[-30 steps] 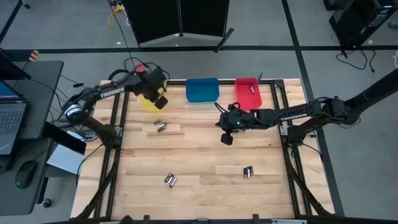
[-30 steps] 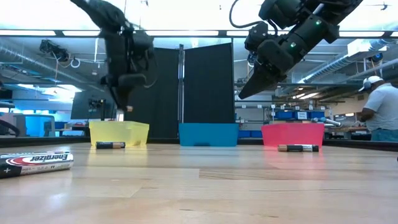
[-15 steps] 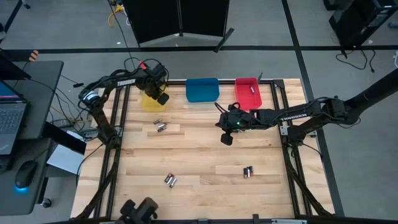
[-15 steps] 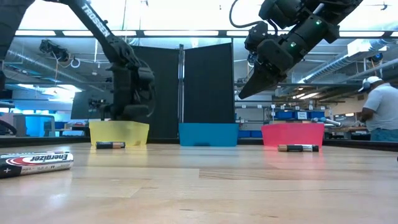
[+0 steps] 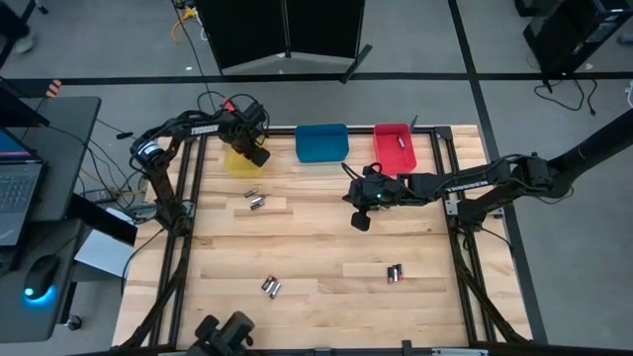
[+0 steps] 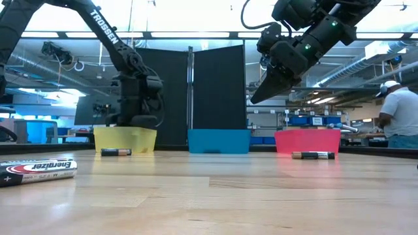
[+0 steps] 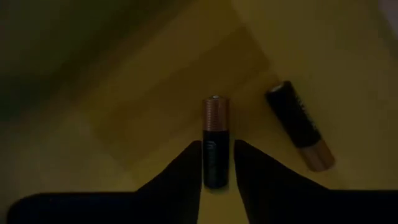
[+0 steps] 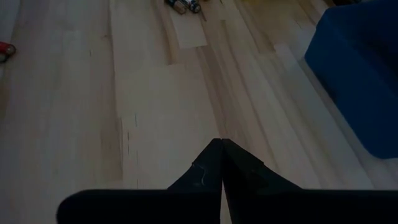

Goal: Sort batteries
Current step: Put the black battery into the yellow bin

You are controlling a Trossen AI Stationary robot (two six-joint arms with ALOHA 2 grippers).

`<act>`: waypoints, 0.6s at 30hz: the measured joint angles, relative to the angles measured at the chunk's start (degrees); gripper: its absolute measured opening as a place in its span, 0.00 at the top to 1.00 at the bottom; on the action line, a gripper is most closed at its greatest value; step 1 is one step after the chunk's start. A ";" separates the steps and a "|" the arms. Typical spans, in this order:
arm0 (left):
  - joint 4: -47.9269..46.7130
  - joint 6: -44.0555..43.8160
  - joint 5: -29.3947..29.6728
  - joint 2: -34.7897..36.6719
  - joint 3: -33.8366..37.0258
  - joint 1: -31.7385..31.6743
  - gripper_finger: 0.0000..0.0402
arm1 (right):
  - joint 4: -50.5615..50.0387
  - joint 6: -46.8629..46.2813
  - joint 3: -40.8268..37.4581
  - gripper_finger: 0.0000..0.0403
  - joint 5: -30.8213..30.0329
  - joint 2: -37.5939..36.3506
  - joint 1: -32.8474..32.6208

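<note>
**Landmark:** yellow bin, sitting at the far left of the row of three bins on the table.

**Left gripper**: hanging inside the yellow bin, its tips down near the floor. The fingers are standing slightly parted, flanking the dark end of a battery. Whether they are pinching it or have let go cannot be told from the wrist view.

**Battery at the fingers:** lying flat on the yellow bin's floor, long axis running straight away from the gripper, copper end pointing outward, black end between the fingertips. A second battery is lying just beside it in the same bin, angled across it, copper end toward the gripper side.

**Right gripper**: hovering well to the right of the yellow bin, over bare wood in front of the blue bin, fingers pressed together, carrying nothing.

**Loose stock:** pairs of batteries are lying on the table: one just in front of the yellow bin, one and another well away toward the near edge. One is sitting in the red bin.

**Risks, as judged:**
- If the fingers are gripping at all, lifting could drag the cell back out.
- A sideways exit could roll it into its neighbour.
- The tips are deep in the bin and could catch the bin wall.
</note>
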State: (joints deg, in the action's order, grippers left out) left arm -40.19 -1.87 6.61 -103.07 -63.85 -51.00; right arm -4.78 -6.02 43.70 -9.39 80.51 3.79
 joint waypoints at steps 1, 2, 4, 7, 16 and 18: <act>-0.24 0.13 0.01 0.00 -0.21 0.01 0.71 | 0.00 0.00 0.00 0.95 0.00 0.00 0.00; -0.20 0.25 0.01 0.00 -0.45 0.13 0.69 | 0.00 0.00 0.00 0.95 0.00 0.00 0.00; 0.01 0.33 0.05 0.22 -0.75 0.40 0.67 | 0.00 0.00 0.00 0.95 0.00 0.00 0.00; 0.57 0.35 1.02 1.87 -0.85 1.13 0.67 | 0.00 0.00 0.00 0.95 0.00 0.00 0.00; 6.75 -1.30 5.46 13.53 1.92 5.02 0.74 | 0.00 1.17 0.00 0.95 0.00 0.00 0.00; 10.30 -1.80 5.47 17.18 4.19 7.00 0.77 | 0.03 1.29 0.00 0.96 0.00 0.00 0.01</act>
State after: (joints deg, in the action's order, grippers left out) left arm -29.89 -3.67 12.08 -85.89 -59.66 -44.01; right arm -4.75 -4.73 43.70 -9.39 80.51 3.80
